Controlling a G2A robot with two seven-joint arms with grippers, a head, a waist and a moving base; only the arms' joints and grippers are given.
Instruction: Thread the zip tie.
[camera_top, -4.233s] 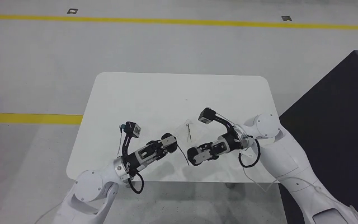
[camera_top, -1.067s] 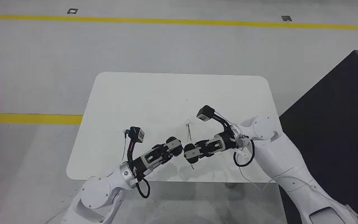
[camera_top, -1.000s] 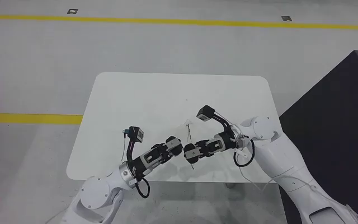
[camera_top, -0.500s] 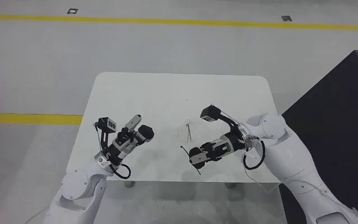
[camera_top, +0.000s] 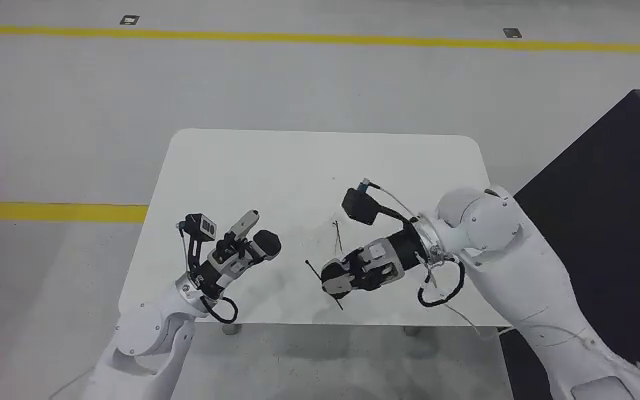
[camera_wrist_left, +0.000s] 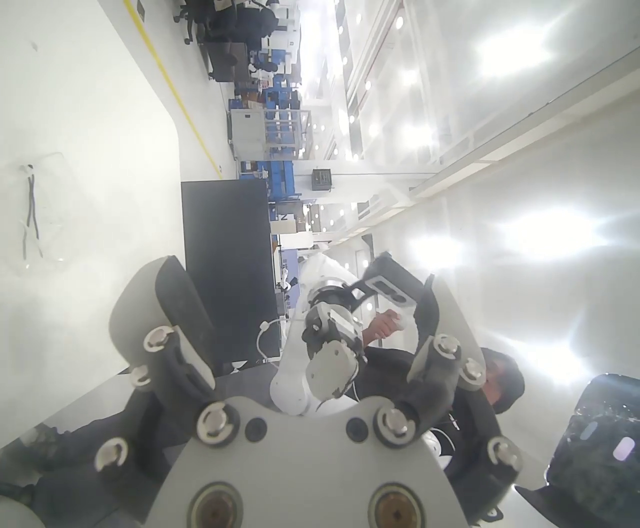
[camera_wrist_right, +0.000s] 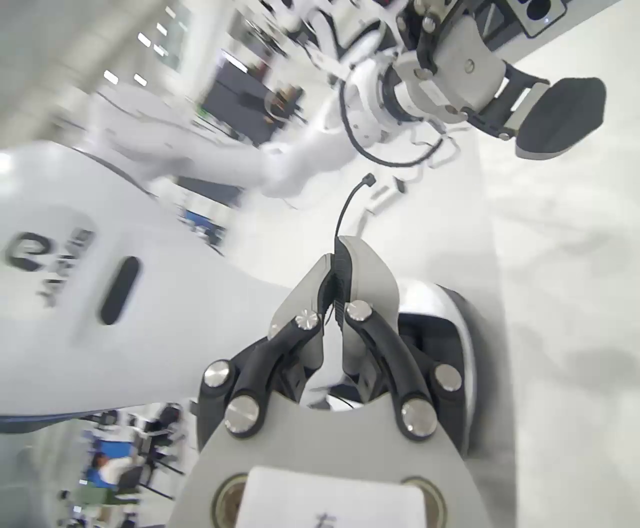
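Left claw (camera_top: 262, 240) hangs wide open and empty over the worktop's (camera_top: 300, 170) near-left part; well apart to its right, the black zip tie (camera_wrist_right: 342, 212) juts from the right claw (camera_wrist_right: 339, 252), pinched tight; a clear bag (camera_top: 338, 232) lies just beyond.

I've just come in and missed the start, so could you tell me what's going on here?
The right gripper is shut on a black zip tie, held above the near part of the table. The left gripper is open and empty, apart from it, so the tie is not yet threaded. A clear bag of ties lies on the table.
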